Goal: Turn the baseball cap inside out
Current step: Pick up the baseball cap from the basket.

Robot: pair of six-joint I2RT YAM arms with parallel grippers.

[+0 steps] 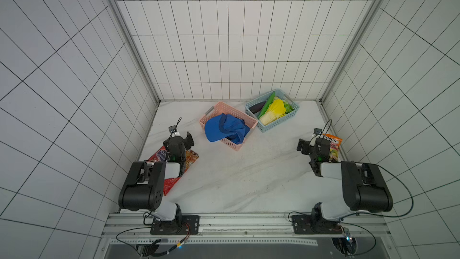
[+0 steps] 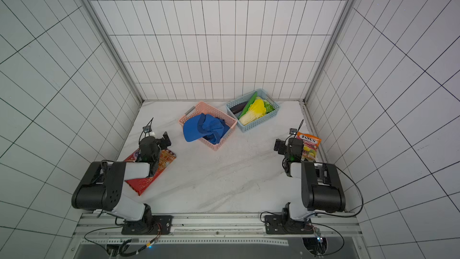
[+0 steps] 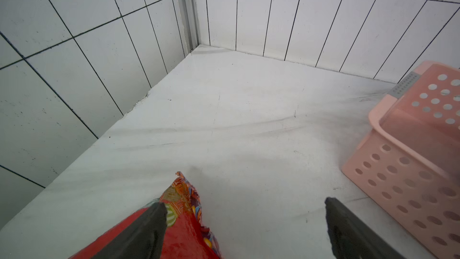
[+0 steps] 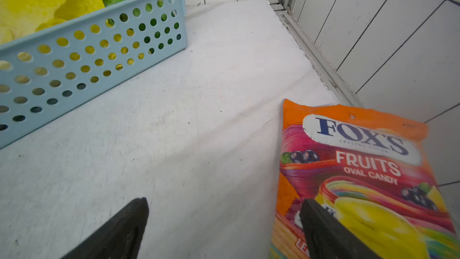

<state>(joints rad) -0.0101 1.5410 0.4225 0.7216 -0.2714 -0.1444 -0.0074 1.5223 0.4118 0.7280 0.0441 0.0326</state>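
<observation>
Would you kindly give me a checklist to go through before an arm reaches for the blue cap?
1. Left gripper open and empty: ok.
2. Right gripper open and empty: ok.
3. Blue cap in view, untouched by either gripper: ok.
4. Cap out on the table: not ok; it lies in the pink basket, brim over the rim.
5. Which side of the cap faces out: cannot tell.
</observation>
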